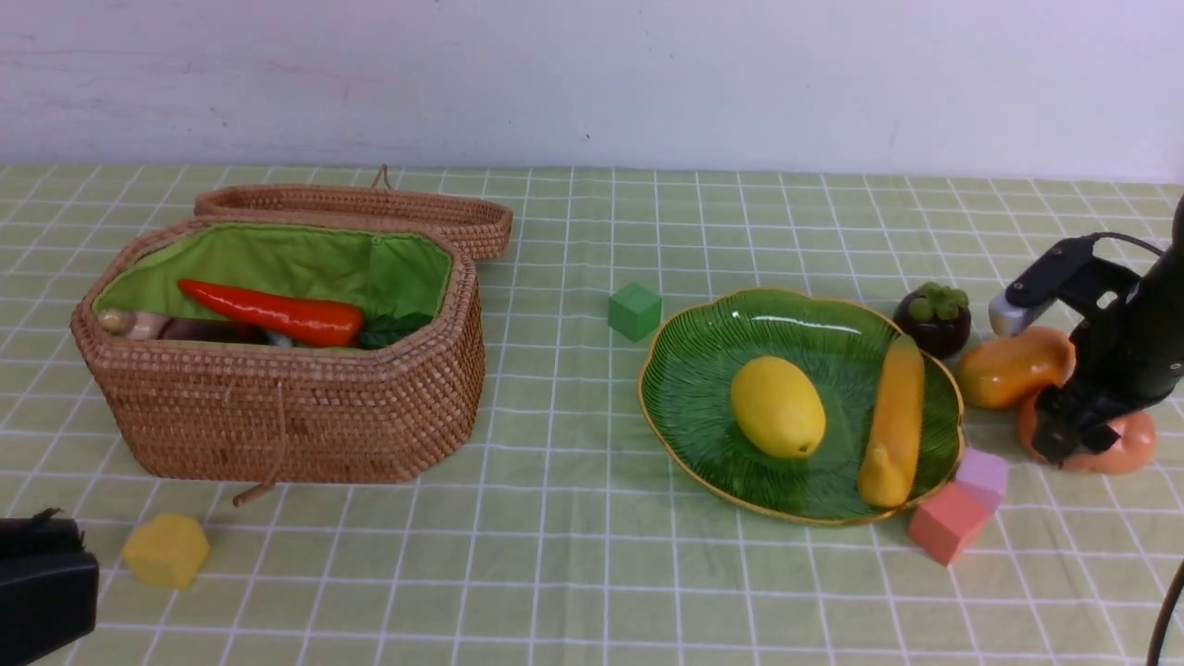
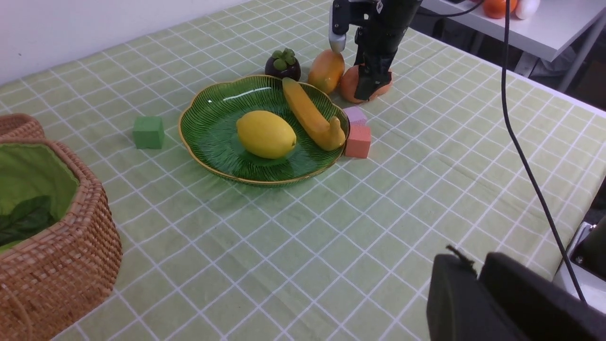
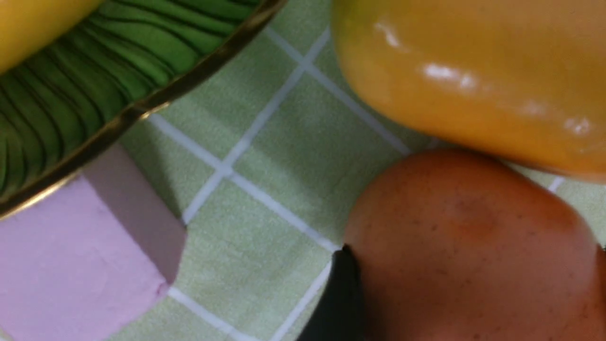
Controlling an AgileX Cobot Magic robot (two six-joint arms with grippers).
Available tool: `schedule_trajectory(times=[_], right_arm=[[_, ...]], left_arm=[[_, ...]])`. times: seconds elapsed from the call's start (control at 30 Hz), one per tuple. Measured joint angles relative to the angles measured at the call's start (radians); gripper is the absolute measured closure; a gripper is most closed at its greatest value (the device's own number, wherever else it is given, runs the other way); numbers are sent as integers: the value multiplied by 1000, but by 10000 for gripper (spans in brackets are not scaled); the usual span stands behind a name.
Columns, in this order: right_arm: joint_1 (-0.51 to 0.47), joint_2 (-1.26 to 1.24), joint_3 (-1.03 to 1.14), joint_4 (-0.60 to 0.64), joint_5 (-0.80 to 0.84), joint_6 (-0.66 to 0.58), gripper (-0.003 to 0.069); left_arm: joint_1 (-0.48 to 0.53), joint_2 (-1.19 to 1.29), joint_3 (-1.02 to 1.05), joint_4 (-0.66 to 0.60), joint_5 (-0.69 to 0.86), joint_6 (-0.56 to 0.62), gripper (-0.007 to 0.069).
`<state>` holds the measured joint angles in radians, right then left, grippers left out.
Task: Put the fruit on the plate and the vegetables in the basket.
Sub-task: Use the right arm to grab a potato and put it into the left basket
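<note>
Now my right gripper (image 1: 1064, 442) is straddling the potato (image 1: 1124, 444) from above, just right of the plate (image 1: 703, 388) beside the mango (image 1: 1008, 368), since this vegetable is heading for the basket (image 1: 277, 416). It is lying flat, its long axis seemingly pointing at the plate. My left gripper (image 1: 42, 583) is shut.

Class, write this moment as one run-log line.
plate: lemon, banana | basket: pepper inside | off plate: mango | right gripper: astride potato on table, grip unclear | left gripper: apart, shut
</note>
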<state>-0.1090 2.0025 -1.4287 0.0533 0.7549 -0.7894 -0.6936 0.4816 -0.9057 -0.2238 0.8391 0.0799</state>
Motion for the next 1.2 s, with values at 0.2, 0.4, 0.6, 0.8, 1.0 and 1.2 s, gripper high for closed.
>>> schedule_trajectory(times=[0.2, 0.4, 0.6, 0.8, 1.0, 1.2], right_arm=[[-3, -14, 0, 26, 45, 188, 29], [11, -84, 21, 39, 240, 504, 29], [74, -281, 22, 59, 395, 663, 29], [253, -448, 20, 104, 379, 744, 29], [471, -432, -71, 142, 205, 755, 29], [673, -305, -249, 231, 10, 645, 30]], left_arm=[[0, 0, 0, 0, 2, 0, 550], [0, 0, 0, 8, 11, 0, 548], [0, 0, 0, 9, 20, 0, 549], [0, 0, 0, 50, 21, -34, 549], [0, 0, 0, 224, 17, -222, 563], [0, 0, 0, 505, 20, -450, 603]])
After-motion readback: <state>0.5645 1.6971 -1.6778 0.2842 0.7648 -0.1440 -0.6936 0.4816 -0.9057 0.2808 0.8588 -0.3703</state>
